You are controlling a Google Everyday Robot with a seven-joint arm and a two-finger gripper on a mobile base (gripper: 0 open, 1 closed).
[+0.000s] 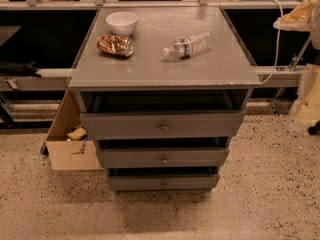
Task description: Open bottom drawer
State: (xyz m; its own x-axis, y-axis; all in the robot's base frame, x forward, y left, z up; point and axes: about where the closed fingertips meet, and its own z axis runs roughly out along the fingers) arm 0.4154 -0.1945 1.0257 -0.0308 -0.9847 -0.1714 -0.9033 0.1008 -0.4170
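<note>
- Speckled floor (260, 204) runs under a grey table (200, 69) with three drawers in its front; a cardboard box (70, 156) sits on the ground beside its left side.
- On the table top are a white bowl (122, 22), a can (115, 45) on its side just in front of the bowl, and a water bottle (187, 45) lying down, apart from both.
- The bottom drawer (190, 182) is the lowest and slimmest front, close to the floor, with a small round knob (163, 184) at its centre.
- A dark strip shows above it, as with the top drawer (200, 125) and middle drawer (200, 157). To my eye it is pushed in or nearly so, though I cannot be sure.
- The end effector is partly in sight at the top right edge of the frame, above the table's height, and it is fully open.
- I judge the task to be at the approach: nothing touches the knob yet.
- The next move calls for coming in low, level with that knob and not the one above it. Then comes a grip on the knob and a straight pull outward.
</note>
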